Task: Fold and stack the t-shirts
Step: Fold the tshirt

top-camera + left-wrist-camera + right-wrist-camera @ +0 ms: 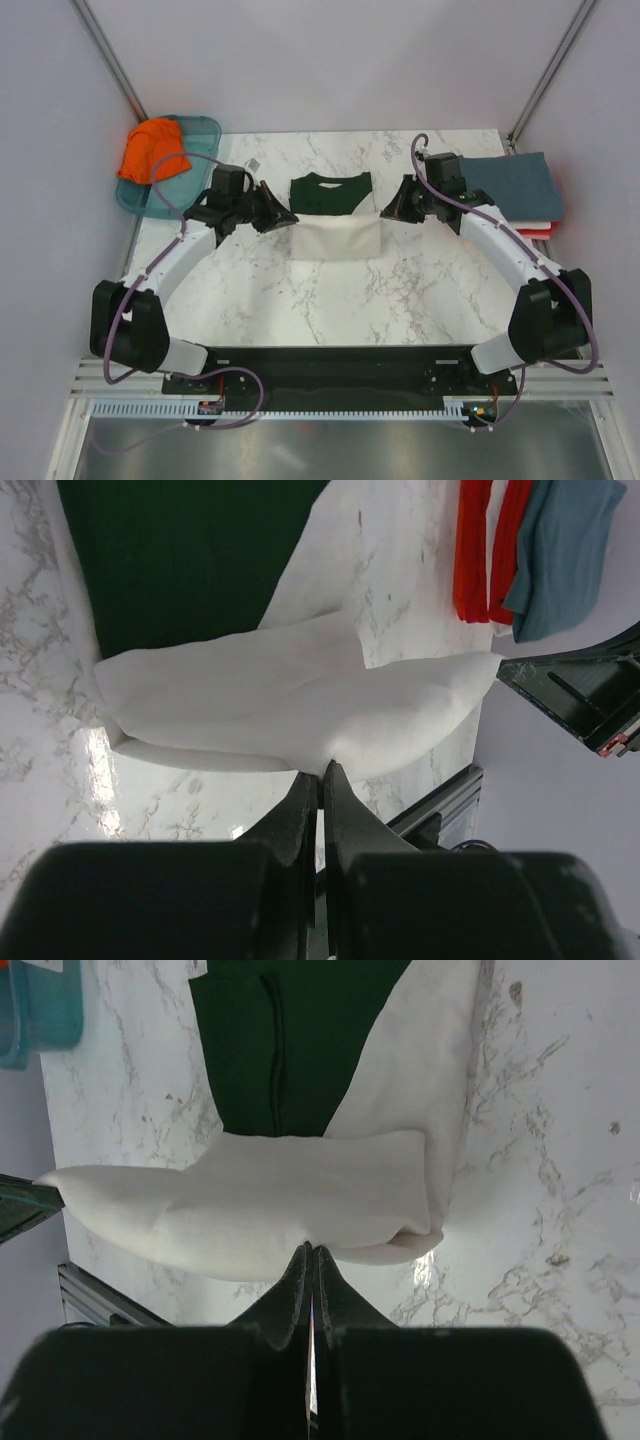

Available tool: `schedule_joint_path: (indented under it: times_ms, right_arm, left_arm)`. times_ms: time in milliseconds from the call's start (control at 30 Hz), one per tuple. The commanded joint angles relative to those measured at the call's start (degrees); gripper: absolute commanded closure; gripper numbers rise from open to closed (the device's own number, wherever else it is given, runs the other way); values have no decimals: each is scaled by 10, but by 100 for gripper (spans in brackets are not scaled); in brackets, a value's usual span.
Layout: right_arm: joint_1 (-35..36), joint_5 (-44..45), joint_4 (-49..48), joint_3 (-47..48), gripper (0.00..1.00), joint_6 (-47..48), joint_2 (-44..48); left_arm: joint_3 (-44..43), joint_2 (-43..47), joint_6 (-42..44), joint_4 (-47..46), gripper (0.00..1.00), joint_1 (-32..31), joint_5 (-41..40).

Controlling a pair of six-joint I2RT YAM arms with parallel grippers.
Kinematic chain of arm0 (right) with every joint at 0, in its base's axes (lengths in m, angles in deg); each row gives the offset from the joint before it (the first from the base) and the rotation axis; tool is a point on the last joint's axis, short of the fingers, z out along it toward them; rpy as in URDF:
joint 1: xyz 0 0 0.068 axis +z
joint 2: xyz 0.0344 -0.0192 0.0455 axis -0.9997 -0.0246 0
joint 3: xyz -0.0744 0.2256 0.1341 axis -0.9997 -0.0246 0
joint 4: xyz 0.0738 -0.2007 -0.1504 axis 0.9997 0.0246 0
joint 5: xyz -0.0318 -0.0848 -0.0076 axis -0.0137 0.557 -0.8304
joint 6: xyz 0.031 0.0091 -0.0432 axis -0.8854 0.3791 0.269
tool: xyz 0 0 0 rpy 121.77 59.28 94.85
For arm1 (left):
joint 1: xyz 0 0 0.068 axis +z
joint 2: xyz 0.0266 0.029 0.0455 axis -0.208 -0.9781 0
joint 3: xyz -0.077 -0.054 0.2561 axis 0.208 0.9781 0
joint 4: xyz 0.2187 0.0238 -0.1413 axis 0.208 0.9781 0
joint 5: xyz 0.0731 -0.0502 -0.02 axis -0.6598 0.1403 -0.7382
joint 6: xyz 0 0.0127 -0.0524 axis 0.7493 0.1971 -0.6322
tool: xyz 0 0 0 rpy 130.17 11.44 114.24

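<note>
A cream t-shirt (335, 238) with dark green sleeves and collar (331, 193) lies mid-table, its lower half folded up and held off the marble. My left gripper (291, 216) is shut on the fold's left edge. In the left wrist view the gripper (325, 769) pinches the cream cloth (290, 695). On the fold's right edge my right gripper (383, 212) is shut too, seen close as a gripper (310, 1249) biting the cream cloth (290, 1200). An orange t-shirt (153, 150) lies bunched at the far left. A slate-blue t-shirt (515, 185) tops a stack with red (540, 231) beneath.
A translucent teal tray (203, 132) at the back left holds the orange shirt. The stack sits at the table's right edge by the wall. Marble table (330, 300) shows between the cream shirt and the arm bases. A small white tag (255, 163) lies behind the left gripper.
</note>
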Motion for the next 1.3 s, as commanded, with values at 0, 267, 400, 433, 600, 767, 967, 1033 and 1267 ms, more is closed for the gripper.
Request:
schedule_joint_path:
  times_ms: [0, 267, 400, 433, 600, 767, 967, 1033, 1267]
  right_arm:
    - [-17, 11, -9, 71, 100, 16, -49]
    - [-37, -2, -9, 183, 100, 13, -165]
    - [-44, -6, -9, 221, 100, 10, -208]
    - [-44, -7, -12, 234, 100, 6, -215]
    - [-47, -6, -14, 289, 100, 0, -272]
    - [-49, -9, -15, 333, 100, -5, -329]
    - [-56, -9, -18, 383, 100, -8, -389]
    - [-60, -9, -20, 401, 100, -14, -404]
    - [-71, -26, -37, 472, 100, -29, -491]
  left_arm:
    - [-61, -50, 19, -12, 98, 18, -1]
    - [-149, -156, 22, -12, 98, 47, 2]
    - [-194, -197, 24, -12, 98, 59, 9]
    - [-202, -209, 24, -12, 98, 65, 10]
    - [-259, -259, 18, -12, 98, 76, 21]
    - [-315, -317, 16, -14, 98, 80, 32]
    - [-383, -397, 9, -13, 98, 85, 39]
    - [-412, -429, 7, -14, 98, 86, 47]
    - [-502, -515, -9, -19, 98, 90, 57]
